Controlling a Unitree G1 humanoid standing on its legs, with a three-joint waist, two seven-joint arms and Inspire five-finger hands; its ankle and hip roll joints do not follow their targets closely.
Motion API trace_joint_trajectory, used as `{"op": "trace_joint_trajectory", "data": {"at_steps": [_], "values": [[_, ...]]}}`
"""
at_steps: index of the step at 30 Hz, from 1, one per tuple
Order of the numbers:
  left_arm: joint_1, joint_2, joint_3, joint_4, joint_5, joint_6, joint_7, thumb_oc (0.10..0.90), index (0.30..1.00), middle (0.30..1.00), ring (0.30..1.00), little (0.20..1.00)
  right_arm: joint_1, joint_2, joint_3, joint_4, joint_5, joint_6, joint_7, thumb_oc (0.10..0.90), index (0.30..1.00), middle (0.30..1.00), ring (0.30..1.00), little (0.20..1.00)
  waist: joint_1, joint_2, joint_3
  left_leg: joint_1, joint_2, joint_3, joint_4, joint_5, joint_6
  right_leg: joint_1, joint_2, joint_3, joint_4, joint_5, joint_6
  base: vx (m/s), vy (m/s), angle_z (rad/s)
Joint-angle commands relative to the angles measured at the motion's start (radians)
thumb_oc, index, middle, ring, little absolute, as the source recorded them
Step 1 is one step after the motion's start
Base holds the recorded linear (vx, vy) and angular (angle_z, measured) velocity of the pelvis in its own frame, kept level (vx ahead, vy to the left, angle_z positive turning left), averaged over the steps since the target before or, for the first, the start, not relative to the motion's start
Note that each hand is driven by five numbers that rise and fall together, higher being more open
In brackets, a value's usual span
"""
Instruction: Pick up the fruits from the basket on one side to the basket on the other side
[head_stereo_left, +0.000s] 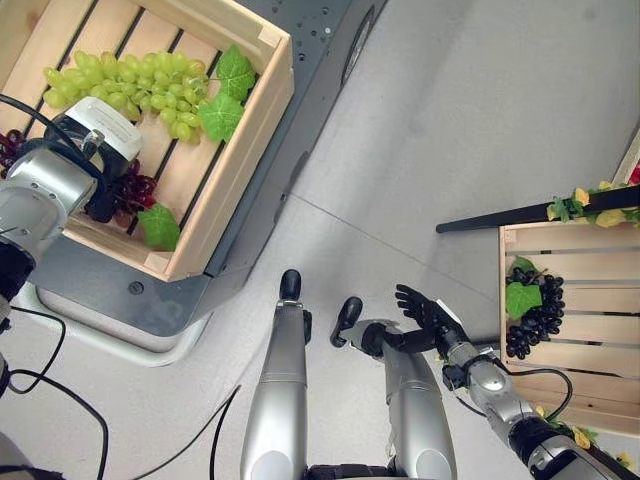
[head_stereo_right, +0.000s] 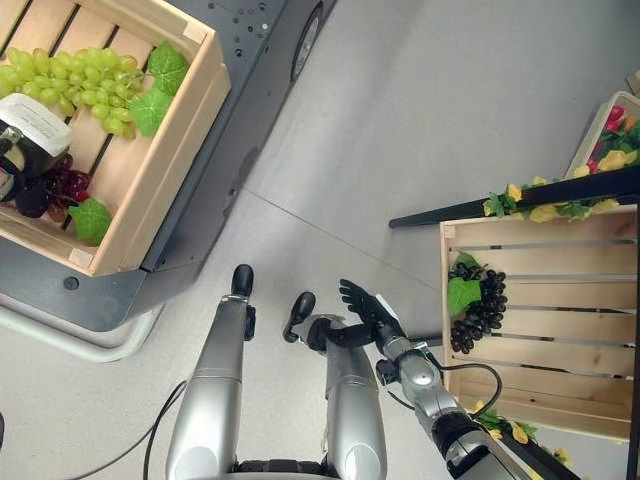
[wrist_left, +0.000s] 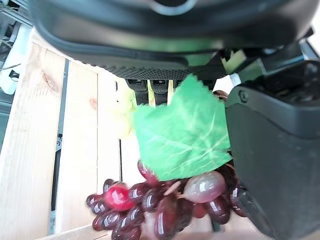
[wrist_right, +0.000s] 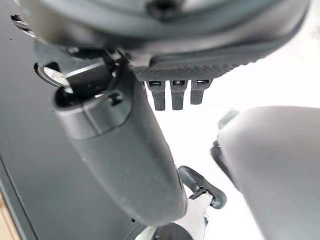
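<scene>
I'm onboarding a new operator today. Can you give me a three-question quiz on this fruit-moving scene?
1. True or false: the green grapes lie in the left crate.
2. Which fruit is at the left robot hand? A) red grapes B) black grapes C) green grapes
3. Fill in: the black grapes lie in the ____ crate.

Key: 1 true. 2 A: the red grapes sit under the hand, a green leaf on top. 3 right: the right crate, while the right robot hand hangs open over the floor.
</scene>
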Motion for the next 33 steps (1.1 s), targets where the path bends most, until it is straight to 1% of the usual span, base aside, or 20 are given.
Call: {"op": "trace_joint_trajectory", "data": {"at_steps": [1, 6, 8, 10, 13, 18, 20, 21, 23, 24, 25, 26, 28, 29, 30, 31, 32, 33], "values": [[0.038, 0.022, 0.021, 0.144, -0.025, 0.032, 0.027, 0.4, 0.3, 0.3, 0.3, 0.3, 0.068, -0.038, -0.04, -0.089, 0.053, -0.063, -0.025, 0.8, 0.9, 0.9, 0.9, 0.9, 0.011, -0.021, -0.01, 0.027, -0.021, 0.058, -0.07, -0.016, 0.07, 0.044, -0.016, 0.007, -0.073, 0.123, 0.067, 0.0, 0.0, 0.0], [0.065, 0.012, 0.028, 0.167, -0.039, 0.022, 0.041, 0.4, 0.3, 0.3, 0.3, 0.3, 0.067, -0.039, -0.045, -0.101, 0.064, -0.071, -0.034, 0.8, 0.9, 0.9, 0.9, 0.9, 0.011, -0.017, -0.01, 0.038, -0.024, 0.061, -0.078, -0.016, 0.07, 0.059, -0.015, 0.007, -0.087, 0.124, 0.067, 0.0, 0.0, 0.0], [0.07, 0.008, 0.034, 0.184, -0.041, 0.006, 0.045, 0.4, 0.3, 0.3, 0.3, 0.3, 0.066, -0.041, -0.049, -0.11, 0.065, -0.062, -0.037, 0.8, 0.9, 0.9, 0.9, 0.9, 0.009, -0.015, -0.01, 0.046, -0.025, 0.063, -0.081, -0.015, 0.068, 0.066, -0.014, 0.009, -0.094, 0.127, 0.068, 0.0, 0.0, 0.0], [0.076, 0.004, 0.035, 0.188, -0.049, 0.004, 0.052, 0.4, 0.3, 0.3, 0.3, 0.3, 0.067, -0.041, -0.051, -0.112, 0.066, -0.058, -0.04, 0.8, 0.9, 0.9, 0.9, 0.9, 0.008, -0.013, -0.01, 0.051, -0.025, 0.064, -0.083, -0.015, 0.068, 0.069, -0.015, 0.01, -0.094, 0.127, 0.069, 0.0, 0.0, 0.0], [0.103, -0.002, 0.048, 0.18, -0.069, -0.001, 0.056, 0.4, 0.3, 0.3, 0.3, 0.3, 0.069, -0.037, -0.056, -0.105, 0.061, -0.052, -0.047, 0.8, 0.9, 0.9, 0.9, 0.9, 0.01, -0.002, -0.01, 0.07, -0.03, 0.066, -0.097, -0.013, 0.065, 0.085, -0.016, 0.015, -0.1, 0.125, 0.068, 0.0, 0.0, 0.0], [0.156, -0.005, 0.084, 0.178, -0.128, 0.022, 0.111, 0.4, 0.3, 0.3, 0.3, 0.3, 0.063, -0.039, -0.058, -0.094, 0.064, -0.057, -0.051, 0.8, 0.9, 0.9, 0.9, 0.9, 0.015, 0.016, -0.01, 0.109, -0.037, 0.074, -0.119, -0.008, 0.063, 0.121, -0.017, 0.021, -0.12, 0.123, 0.065, 0.0, 0.0, 0.0], [0.174, 0.002, 0.108, 0.168, -0.228, 0.06, 0.152, 0.4, 0.3, 0.3, 0.3, 0.3, 0.064, -0.042, -0.063, -0.101, 0.065, -0.051, -0.055, 0.8, 0.9, 0.9, 0.9, 0.9, 0.02, 0.024, -0.01, 0.129, -0.041, 0.077, -0.121, -0.012, 0.063, 0.139, -0.018, 0.023, -0.123, 0.12, 0.063, 0.0, 0.0, 0.0], [0.202, 0.005, 0.15, 0.163, -0.4, 0.121, 0.209, 0.4, 0.3, 0.3, 0.3, 0.3, 0.069, -0.043, -0.065, -0.105, 0.067, -0.048, -0.059, 0.8, 0.9, 0.9, 0.9, 0.9, 0.027, 0.031, -0.01, 0.154, -0.043, 0.081, -0.125, -0.017, 0.064, 0.163, -0.018, 0.028, -0.129, 0.116, 0.063, 0.01, 0.01, -0.04], [0.245, -0.002, 0.22, 0.176, -0.557, 0.149, 0.267, 0.4, 0.3, 0.3, 0.3, 0.3, 0.074, -0.04, -0.07, -0.113, 0.064, -0.044, -0.065, 0.8, 0.9, 0.9, 0.9, 0.9, 0.032, 0.035, -0.01, 0.168, -0.048, 0.082, -0.125, -0.019, 0.066, 0.176, -0.019, 0.029, -0.13, 0.114, 0.062, 0.01, 0.006, -0.05], [0.291, -0.017, 0.294, 0.19, -0.657, 0.148, 0.316, 0.4, 0.3, 0.3, 0.3, 0.3, 0.081, -0.036, -0.072, -0.121, 0.06, -0.041, -0.071, 0.8, 0.9, 0.9, 0.9, 0.9, 0.034, 0.038, -0.01, 0.179, -0.05, 0.082, -0.126, -0.02, 0.067, 0.187, -0.019, 0.03, -0.131, 0.112, 0.061, 0.0, -0.001, -0.04], [0.33, -0.031, 0.361, 0.202, -0.678, 0.134, 0.333, 0.4, 0.3, 0.3, 0.3, 0.3, 0.084, -0.032, -0.076, -0.128, 0.055, -0.036, -0.075, 0.8, 0.9, 0.9, 0.9, 0.9, 0.035, 0.04, -0.01, 0.183, -0.054, 0.08, -0.125, -0.019, 0.067, 0.191, -0.021, 0.028, -0.131, 0.111, 0.061, 0.03, -0.013, -0.04], [0.401, -0.068, 0.491, 0.251, -0.724, 0.063, 0.385, 0.4, 0.3, 0.3, 0.3, 0.3, 0.1, -0.016, -0.083, -0.146, 0.042, -0.027, -0.089, 0.8, 0.9, 0.9, 0.9, 0.9, 0.045, 0.04, -0.01, 0.209, -0.058, 0.08, -0.127, -0.023, 0.069, 0.218, -0.022, 0.028, -0.135, 0.108, 0.061, 0.03, -0.016, -0.05], [0.474, -0.105, 0.633, 0.283, -0.77, -0.009, 0.421, 0.4, 0.3, 0.3, 0.3, 0.3, 0.112, -0.001, -0.083, -0.171, 0.027, -0.014, -0.108, 0.8, 0.9, 0.9, 0.9, 0.9, 0.048, 0.041, -0.01, 0.232, -0.064, 0.081, -0.13, -0.025, 0.071, 0.241, -0.024, 0.025, -0.138, 0.105, 0.06, 0.04, -0.015, -0.05], [0.503, -0.122, 0.706, 0.303, -0.808, -0.045, 0.422, 0.4, 0.3, 0.3, 0.3, 0.3, 0.121, 0.012, -0.08, -0.2, 0.013, 0.007, -0.13, 0.8, 0.9, 0.9, 0.9, 0.9, 0.052, 0.04, -0.01, 0.255, -0.067, 0.082, -0.134, -0.028, 0.072, 0.263, -0.025, 0.024, -0.141, 0.101, 0.059, 0.09, -0.009, -0.01], [0.521, -0.134, 0.745, 0.311, -0.853, -0.066, 0.432, 0.4, 0.3, 0.3, 0.3, 0.3, 0.131, 0.018, -0.074, -0.215, 0.008, 0.019, -0.141, 0.8, 0.9, 0.9, 0.9, 0.9, 0.056, 0.038, -0.01, 0.288, -0.069, 0.083, -0.137, -0.047, 0.07, 0.293, -0.024, 0.034, -0.145, 0.089, 0.069, 0.09, -0.002, 0.03], [0.524, -0.141, 0.77, 0.318, -0.883, -0.077, 0.434, 0.4, 0.3, 0.3, 0.3, 0.3, 0.133, 0.022, -0.071, -0.228, 0.002, 0.028, -0.149, 0.8, 0.9, 0.9, 0.9, 0.9, 0.056, 0.037, -0.01, 0.298, -0.07, 0.085, -0.14, -0.048, 0.071, 0.302, -0.022, 0.035, -0.148, 0.087, 0.068, 0.08, 0.007, 0.04], [0.524, -0.15, 0.816, 0.34, -0.969, -0.103, 0.433, 0.4, 0.3, 0.3, 0.3, 0.3, 0.134, 0.027, -0.063, -0.24, -0.005, 0.037, -0.16, 0.8, 0.9, 0.9, 0.9, 0.9, 0.054, 0.034, -0.01, 0.317, -0.069, 0.088, -0.142, -0.052, 0.072, 0.318, -0.023, 0.037, -0.152, 0.084, 0.067, 0.0, 0.0, 0.0], [0.523, -0.154, 0.839, 0.344, -1.015, -0.108, 0.431, 0.4, 0.3, 0.3, 0.3, 0.3, 0.134, 0.029, -0.058, -0.246, -0.008, 0.043, -0.166, 0.8, 0.9, 0.9, 0.9, 0.9, 0.053, 0.033, -0.01, 0.33, -0.069, 0.09, -0.145, -0.054, 0.073, 0.328, -0.023, 0.037, -0.155, 0.082, 0.067, 0.0, 0.0, 0.0]]}}
